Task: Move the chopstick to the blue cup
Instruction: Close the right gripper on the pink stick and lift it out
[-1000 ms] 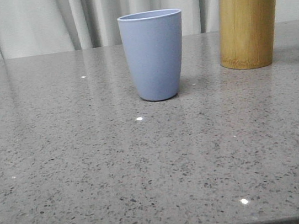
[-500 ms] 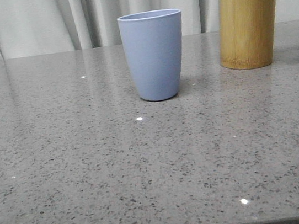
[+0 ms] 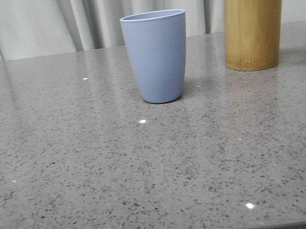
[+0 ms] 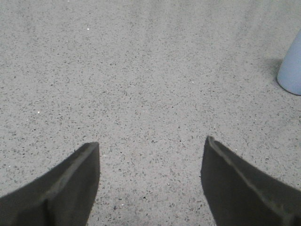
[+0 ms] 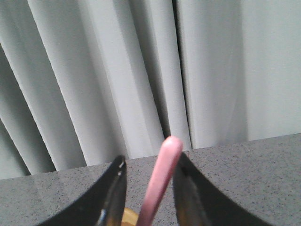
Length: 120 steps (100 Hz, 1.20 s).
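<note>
Nothing has shifted lately: the chopstick (image 5: 162, 179) stands in the bamboo holder (image 3: 254, 20) at the bench's far right, between the right hand's (image 5: 149, 188) near-closed fingers, contact unclear. Left hand (image 4: 150, 188) spread, idle; cup (image 3: 157, 54) awaits.

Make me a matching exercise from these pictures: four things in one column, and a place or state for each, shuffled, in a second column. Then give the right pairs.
Things
1. blue cup
2. chopstick
3. bamboo holder
4. left gripper

Places or states
A. open over bare tabletop
B. upright at mid-table, nothing showing above its rim
C. between the fingers of the right gripper
D. tan cylinder at the table's far right

Pairs: 1-B, 2-C, 3-D, 4-A
</note>
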Motion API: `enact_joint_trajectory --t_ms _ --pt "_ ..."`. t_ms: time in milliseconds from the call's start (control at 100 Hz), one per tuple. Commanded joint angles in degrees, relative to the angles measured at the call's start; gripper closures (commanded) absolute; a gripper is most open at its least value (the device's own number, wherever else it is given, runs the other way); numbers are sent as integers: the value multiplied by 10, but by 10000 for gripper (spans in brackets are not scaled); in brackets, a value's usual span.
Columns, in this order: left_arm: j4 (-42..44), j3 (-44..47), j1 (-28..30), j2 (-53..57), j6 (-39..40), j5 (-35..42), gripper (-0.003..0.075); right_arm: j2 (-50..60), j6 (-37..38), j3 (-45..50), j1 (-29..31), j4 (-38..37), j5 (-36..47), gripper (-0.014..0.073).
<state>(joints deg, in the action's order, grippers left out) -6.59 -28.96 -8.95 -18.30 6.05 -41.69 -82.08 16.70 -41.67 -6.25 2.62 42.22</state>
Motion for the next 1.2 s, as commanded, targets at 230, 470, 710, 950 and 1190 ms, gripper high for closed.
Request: enact_joint_trajectory --t_ms 230,470,710,950,1190 --pt "-3 -15 1 -5 7 40 269 15 -1 -20 -2 -6 51 368" --pt "-3 -15 1 -5 7 40 269 15 -1 -20 -2 -6 53 598" --pt "-3 -15 1 -5 7 40 269 19 -1 -20 -2 -7 74 651" --pt "-3 -15 1 -5 7 40 270 43 -2 -38 -2 -7 64 651" --pt "-3 -15 1 -5 7 40 270 104 -2 -129 -2 -54 -76 651"
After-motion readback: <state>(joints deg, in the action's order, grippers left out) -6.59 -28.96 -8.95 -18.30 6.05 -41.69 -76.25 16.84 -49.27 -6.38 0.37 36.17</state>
